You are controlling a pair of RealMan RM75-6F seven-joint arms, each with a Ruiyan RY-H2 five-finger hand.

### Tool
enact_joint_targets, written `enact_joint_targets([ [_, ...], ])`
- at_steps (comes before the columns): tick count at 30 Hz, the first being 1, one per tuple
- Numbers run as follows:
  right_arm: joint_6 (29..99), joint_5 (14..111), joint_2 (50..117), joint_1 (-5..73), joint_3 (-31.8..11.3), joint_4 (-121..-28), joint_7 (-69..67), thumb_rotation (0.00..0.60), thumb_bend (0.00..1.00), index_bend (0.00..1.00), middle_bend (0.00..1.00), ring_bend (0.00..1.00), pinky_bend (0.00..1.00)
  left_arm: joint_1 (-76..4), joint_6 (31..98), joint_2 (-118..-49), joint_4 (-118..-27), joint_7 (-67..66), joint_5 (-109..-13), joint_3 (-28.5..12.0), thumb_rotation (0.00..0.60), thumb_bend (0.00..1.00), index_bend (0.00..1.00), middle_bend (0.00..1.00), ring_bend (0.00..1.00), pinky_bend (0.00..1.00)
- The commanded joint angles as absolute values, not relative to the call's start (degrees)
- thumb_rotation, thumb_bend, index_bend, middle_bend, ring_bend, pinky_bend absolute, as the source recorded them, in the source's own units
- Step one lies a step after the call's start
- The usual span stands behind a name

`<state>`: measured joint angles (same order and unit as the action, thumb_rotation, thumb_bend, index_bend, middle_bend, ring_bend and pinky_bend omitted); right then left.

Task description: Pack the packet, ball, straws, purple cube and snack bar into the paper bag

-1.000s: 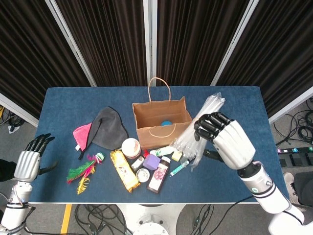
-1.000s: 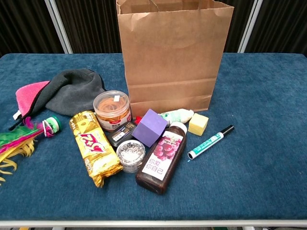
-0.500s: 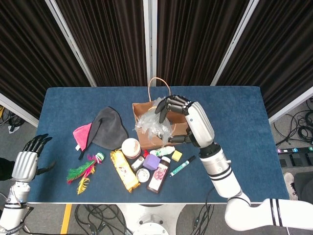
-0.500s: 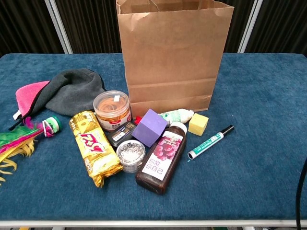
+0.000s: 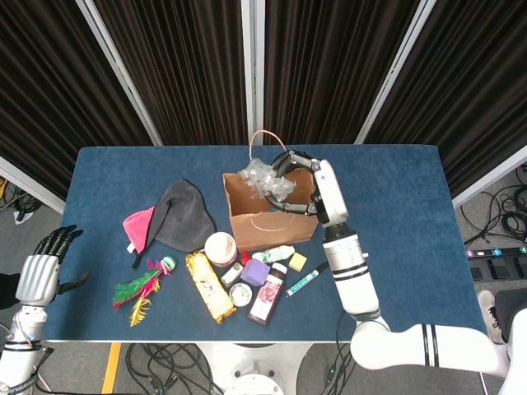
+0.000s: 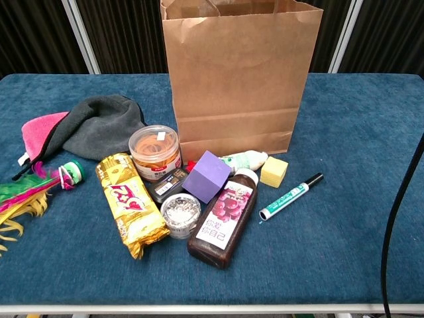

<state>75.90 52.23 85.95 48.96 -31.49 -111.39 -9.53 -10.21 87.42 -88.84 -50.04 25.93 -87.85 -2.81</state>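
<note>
Right hand (image 5: 298,183): upper centre of the head view, fingers closed on the clear straws (image 5: 262,176), poised over the paper bag (image 5: 272,216) mouth, probably to feed them in.
Left hand (image 5: 43,265): lower left, fingers spread, holding nothing.
Hidden: the bag's contents; the chest view shows neither hand.
</note>
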Motion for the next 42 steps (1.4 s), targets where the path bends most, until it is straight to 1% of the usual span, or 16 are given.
enact_joint_targets([
  [1,76.0,51.5,86.6,48.3,-31.5,-111.5,-9.5,0.6,0.21,0.66,0.5,0.36,0.42,-10.2,87.5,-88.8,-50.0,25.9,-87.9,-2.8,0.6,0.26,0.24,0.23,0.15,0.21],
  [5,76.1,50.6,87.1,47.4,-31.4,-112.4,-9.5,0.6,0.21,0.65,0.49,0.36,0.42,-10.4,87.3,-88.8,-50.0,26.0,-87.9,-2.8,0.6,0.26,0.24,0.23,0.15,0.21],
  [7,75.7,50.4,87.2,47.1,-31.4,-112.5,-9.5,0.6,0.2,0.62,0.47,0.36,0.41,-10.3,87.1,-88.8,-49.9,26.0,-87.9,-2.8,0.6,0.26,0.24,0.23,0.15,0.21],
  [8,75.1,50.7,87.1,47.0,-31.2,-112.3,-9.6,0.6,0.18,0.58,0.45,0.33,0.39,-10.3,87.2,-88.9,-49.9,26.0,-87.9,-2.7,0.6,0.26,0.24,0.23,0.15,0.21],
  [10,73.3,51.0,86.6,46.7,-31.0,-112.3,-10.6,0.6,0.12,0.44,0.39,0.25,0.3,-10.3,87.2,-89.0,-49.8,26.0,-88.0,-2.7,0.6,0.26,0.24,0.23,0.15,0.21],
  [11,71.9,51.3,86.0,46.5,-31.0,-112.4,-11.5,0.6,0.08,0.32,0.34,0.18,0.23,-10.3,87.2,-89.0,-49.7,26.0,-87.9,-2.8,0.6,0.26,0.24,0.23,0.15,0.21],
  [14,69.6,53.6,84.9,46.4,-31.2,-111.4,-13.3,0.6,0.01,0.09,0.22,0.04,0.12,-10.2,87.3,-89.1,-49.5,26.0,-87.7,-2.9,0.6,0.26,0.24,0.23,0.15,0.21],
  [15,69.2,54.6,84.7,46.3,-31.3,-110.9,-14.0,0.6,0.0,0.04,0.18,0.01,0.09,-10.1,87.3,-89.1,-49.5,26.1,-87.6,-2.9,0.6,0.26,0.24,0.23,0.15,0.21],
  [17,68.9,55.4,84.6,46.1,-31.5,-110.5,-14.8,0.6,0.0,0.01,0.16,0.0,0.08,-10.1,87.3,-89.1,-49.4,26.1,-87.6,-2.9,0.6,0.26,0.24,0.23,0.15,0.21],
  [20,68.8,55.8,84.3,45.8,-32.0,-110.3,-15.3,0.6,0.0,0.0,0.15,0.0,0.07,-10.1,87.3,-89.0,-49.4,26.1,-87.7,-2.9,0.6,0.26,0.24,0.23,0.15,0.21],
  [23,69.4,58.2,84.0,45.6,-32.2,-110.1,-15.5,0.6,0.0,0.0,0.15,0.0,0.07,-10.3,87.3,-89.1,-49.4,26.1,-87.8,-2.9,0.6,0.26,0.24,0.23,0.15,0.21],
  [26,70.9,63.9,83.6,45.6,-31.8,-110.0,-14.9,0.6,0.0,0.0,0.17,0.01,0.07,-10.4,87.2,-89.0,-49.6,25.9,-87.9,-3.0,0.6,0.26,0.24,0.23,0.15,0.21],
  [29,73.4,72.9,82.6,45.6,-30.7,-110.5,-12.6,0.6,0.0,0.01,0.19,0.03,0.08,-10.5,86.9,-89.0,-49.9,25.8,-87.7,-3.0,0.6,0.26,0.24,0.23,0.15,0.21],
  [34,75.8,84.4,79.9,46.4,-29.3,-113.5,-5.1,0.6,0.0,0.06,0.21,0.06,0.12,-10.4,86.8,-89.0,-50.1,25.5,-87.6,-3.0,0.6,0.26,0.24,0.23,0.15,0.21],
  [38,73.9,91.2,76.4,46.0,-25.4,-117.7,2.3,0.6,0.0,0.11,0.23,0.09,0.15,-10.6,87.0,-89.0,-50.7,24.9,-87.9,-2.9,0.6,0.26,0.24,0.23,0.15,0.21],
  [42,69.2,95.4,72.4,44.3,-18.0,-121.3,6.7,0.6,0.0,0.16,0.24,0.12,0.18,-10.9,87.1,-89.2,-51.4,24.3,-88.4,-2.7,0.6,0.26,0.24,0.23,0.15,0.21],
])
